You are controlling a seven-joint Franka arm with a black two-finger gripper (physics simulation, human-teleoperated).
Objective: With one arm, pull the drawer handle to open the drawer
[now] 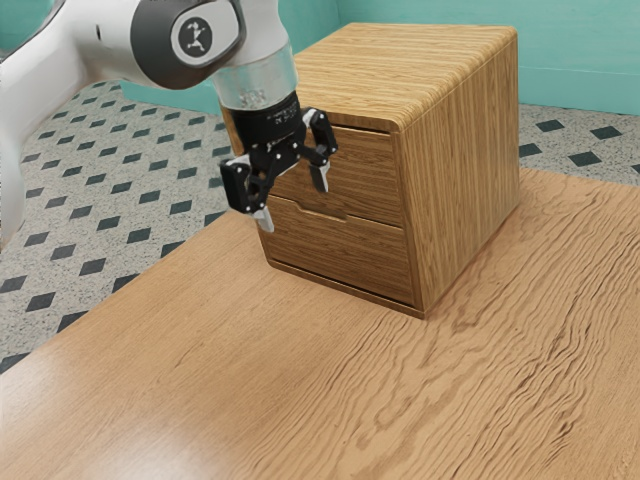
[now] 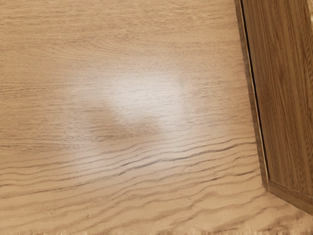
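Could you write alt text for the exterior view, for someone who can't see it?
A white robot arm holds its black hand, fingers open and pointing down, just in front of a small wooden cabinet whose upper drawer and lower drawer both look shut. The cabinet stands on a wooden table, with a speckled tiled floor and teal wall behind.

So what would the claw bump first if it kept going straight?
Probably the wooden table, just in front of the cabinet. The open claw points down beside the drawer fronts, though depth is unclear.
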